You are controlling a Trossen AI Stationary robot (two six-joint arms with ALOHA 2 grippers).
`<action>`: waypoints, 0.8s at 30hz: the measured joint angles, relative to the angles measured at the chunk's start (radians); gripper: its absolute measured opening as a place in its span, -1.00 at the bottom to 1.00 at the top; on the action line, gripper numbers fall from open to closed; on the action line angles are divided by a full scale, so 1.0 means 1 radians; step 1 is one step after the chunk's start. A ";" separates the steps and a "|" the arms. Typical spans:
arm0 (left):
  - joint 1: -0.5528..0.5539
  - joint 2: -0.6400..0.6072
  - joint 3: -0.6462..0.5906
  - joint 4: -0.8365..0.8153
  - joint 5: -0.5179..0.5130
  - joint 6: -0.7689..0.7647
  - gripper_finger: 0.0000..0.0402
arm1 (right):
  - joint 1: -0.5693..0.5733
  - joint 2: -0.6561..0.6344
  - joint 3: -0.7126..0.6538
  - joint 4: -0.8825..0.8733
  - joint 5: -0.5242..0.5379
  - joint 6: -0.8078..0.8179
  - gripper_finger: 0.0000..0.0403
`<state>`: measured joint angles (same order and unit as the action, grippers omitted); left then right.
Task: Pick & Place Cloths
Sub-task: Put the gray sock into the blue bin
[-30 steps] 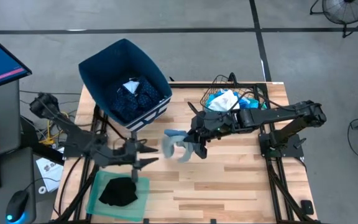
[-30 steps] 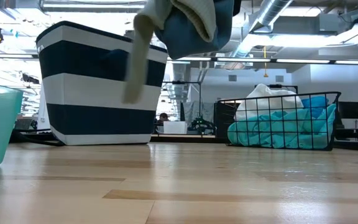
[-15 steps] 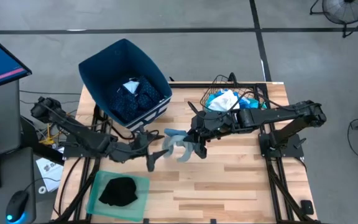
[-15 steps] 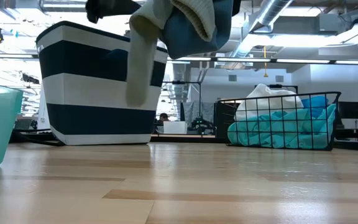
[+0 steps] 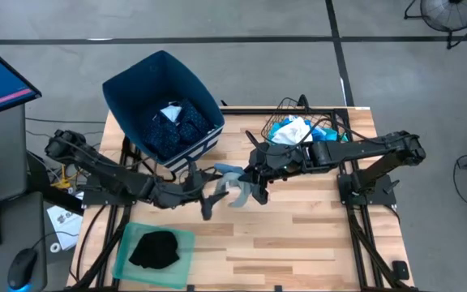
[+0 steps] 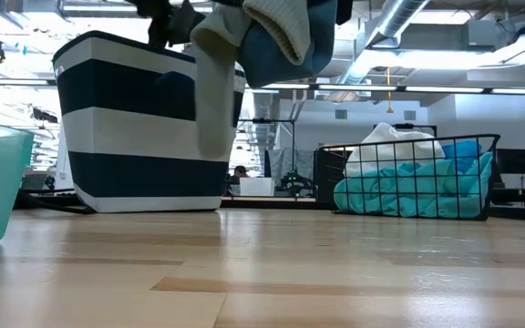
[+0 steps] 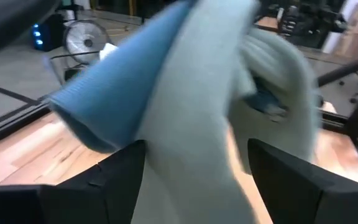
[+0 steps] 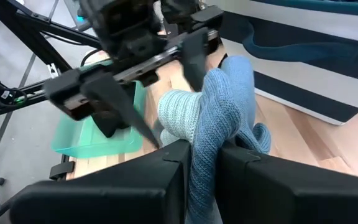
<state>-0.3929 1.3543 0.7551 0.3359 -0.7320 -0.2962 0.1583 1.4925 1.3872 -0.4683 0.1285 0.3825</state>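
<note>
My right end effector (image 5: 254, 180) is clenched on the pale blue cloth (image 5: 227, 185), which dangles above the tabletop (image 5: 298, 227). My left end effector (image 5: 203, 192), fingers spread, straddles its hanging tail; I should close squarely on fabric before the right lets go.

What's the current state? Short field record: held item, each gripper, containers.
held item: pale blue knitted cloth, hanging above the wooden table
right gripper: shut on the cloth
left gripper: open, fingers either side of the cloth's hanging end
dark blue striped bin: dotted navy and white cloths inside
black wire basket: turquoise, blue and white cloths
green plastic bin: black cloth in it
</note>
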 joint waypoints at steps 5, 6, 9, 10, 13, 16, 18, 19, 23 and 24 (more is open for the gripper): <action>0.067 0.003 0.000 0.005 0.024 -0.061 0.18 | 0.005 0.000 0.000 -0.001 0.000 0.004 -0.78; 0.080 0.003 0.000 0.006 0.044 -0.079 0.10 | 0.005 0.000 0.000 -0.001 0.000 0.004 -0.78; 0.109 0.000 0.000 0.005 0.111 -0.117 -0.25 | 0.005 0.000 0.000 -0.002 0.000 0.004 -0.78; 0.115 -0.002 0.000 0.005 0.129 -0.130 -0.42 | 0.005 0.000 0.000 -0.002 0.000 0.004 -0.78; 0.117 -0.011 0.000 0.007 0.158 -0.138 -0.89 | 0.005 0.000 0.000 -0.002 0.000 0.004 -0.78; 0.113 -0.035 0.000 0.010 0.157 -0.132 -0.97 | 0.005 0.000 0.000 -0.002 0.000 0.004 -0.78; 0.106 -0.057 0.000 0.005 0.157 -0.131 -0.99 | 0.005 0.000 -0.003 -0.002 0.000 0.003 -0.78; 0.103 -0.071 0.000 0.004 0.156 -0.130 -0.99 | 0.005 0.000 -0.007 -0.001 0.000 0.004 -0.77; 0.080 -0.144 0.000 -0.026 0.137 -0.103 -1.00 | 0.006 0.000 -0.024 -0.011 0.000 0.011 -0.69; 0.071 -0.162 0.000 -0.033 0.124 -0.090 -1.00 | 0.006 0.000 -0.026 -0.017 0.000 0.016 -0.66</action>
<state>-0.3215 1.1924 0.7547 0.3034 -0.6077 -0.3859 0.1642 1.4929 1.3610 -0.4848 0.1287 0.3987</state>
